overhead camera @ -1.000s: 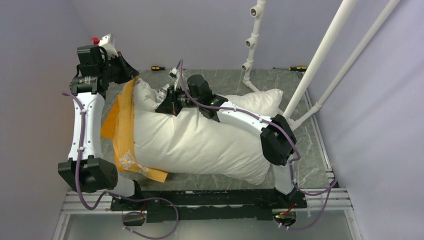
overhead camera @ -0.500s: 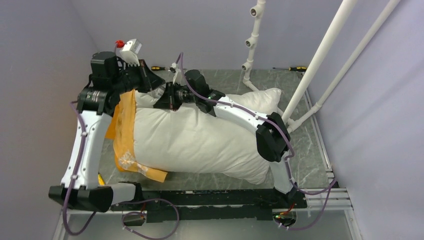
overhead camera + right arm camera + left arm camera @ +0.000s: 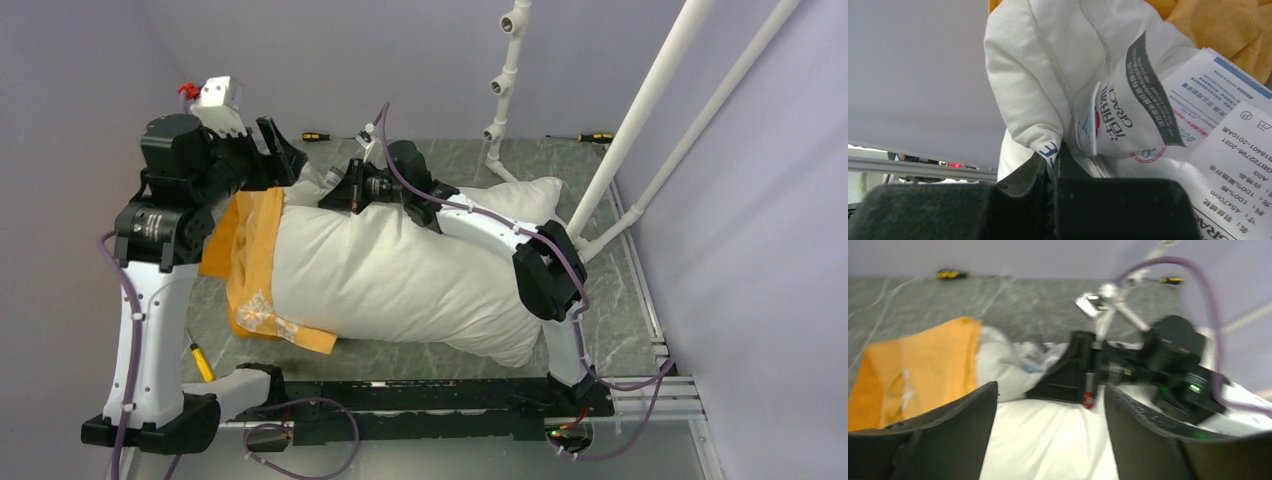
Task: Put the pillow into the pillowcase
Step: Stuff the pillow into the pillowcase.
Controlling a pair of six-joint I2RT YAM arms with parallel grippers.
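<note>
1. Lying across the middle of the grey marbled table (image 3: 560, 165), the plump white rectangular fabric pillow (image 3: 400, 285) stretches from about 9 o'clock to 4 o'clock in the top view.
2. The orange-yellow fabric pillowcase (image 3: 250, 265) is bunched in a band around the pillow's 9 o'clock end only. The rest of the pillow is bare.
3. The right gripper (image 3: 1050, 155) has its jaws pressed together on a white seam corner of the pillow, at about 11 o'clock on the table. Printed white care labels (image 3: 1218, 150) hang just beside the pinch.
4. The left gripper (image 3: 1048, 390) hovers over the same end at about 10 o'clock. Its jaws are spread wide with nothing between them, and the pillow and pillowcase lie below.
5. Two yellow-and-black screwdrivers lie at the far edge, one at 11 o'clock (image 3: 315, 136) and one at 2 o'clock (image 3: 597, 136). A third, yellow-handled screwdriver (image 3: 200, 360) lies at 8 o'clock beside the left arm.
6. White plastic pipes (image 3: 640, 110) rise at 2 o'clock.
</note>
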